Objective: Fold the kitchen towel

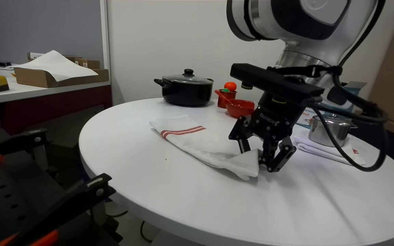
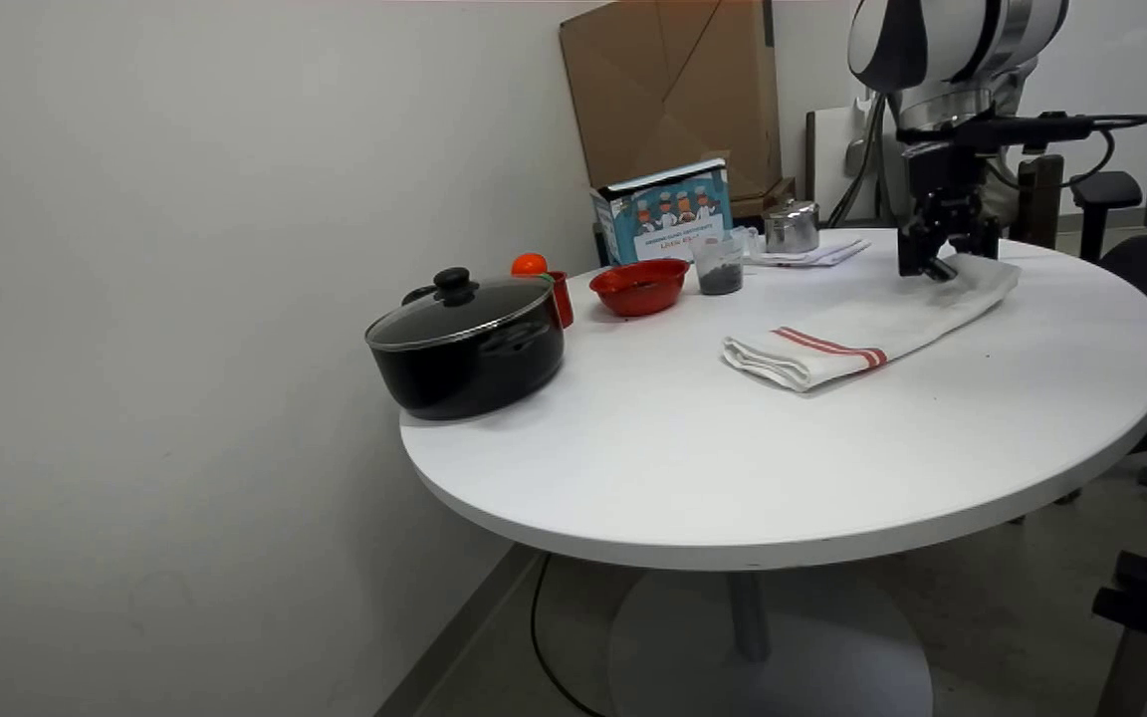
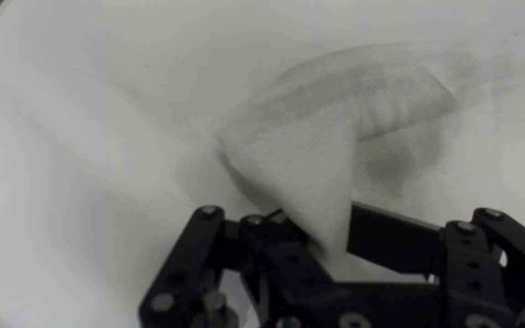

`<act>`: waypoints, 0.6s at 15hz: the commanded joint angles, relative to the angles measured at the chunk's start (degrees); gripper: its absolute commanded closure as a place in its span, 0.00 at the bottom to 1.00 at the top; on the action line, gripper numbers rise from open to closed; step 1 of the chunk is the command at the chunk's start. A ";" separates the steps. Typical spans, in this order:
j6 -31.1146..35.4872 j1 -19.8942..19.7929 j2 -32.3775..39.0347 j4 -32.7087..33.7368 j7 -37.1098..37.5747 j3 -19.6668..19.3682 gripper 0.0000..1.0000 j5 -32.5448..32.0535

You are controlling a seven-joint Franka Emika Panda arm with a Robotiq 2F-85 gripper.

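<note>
Towel (image 1: 204,147) lies on the white table (image 1: 142,177) with its long axis running, in an exterior view, from the bunched end clenched in the gripper (image 1: 258,158), right of frame centre, up and leftward to the red stripes (image 1: 182,131), the fold's likely direction.

The smooth, rounded white robot arm (image 1: 315,45) has a curved black panel (image 1: 287,18) around a pale grey inset (image 1: 323,12), and a silver metal collar (image 1: 303,59) above a long, blocky black bar (image 1: 275,80); a black strap (image 1: 294,70) joins thick, looping black cables (image 1: 383,145); the jointed black gripper (image 1: 254,154) shows small white lettering (image 1: 268,118), round silver screw heads (image 3: 162,301) and flat, rectangular black finger pads (image 3: 392,238).
</note>
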 commanded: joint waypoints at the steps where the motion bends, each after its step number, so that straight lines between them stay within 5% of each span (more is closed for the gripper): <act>1: -5.72 -1.01 -2.61 2.02 -0.34 0.59 0.94 1.95; 9: -14.14 -0.04 -11.87 3.39 -2.32 -0.28 0.94 4.02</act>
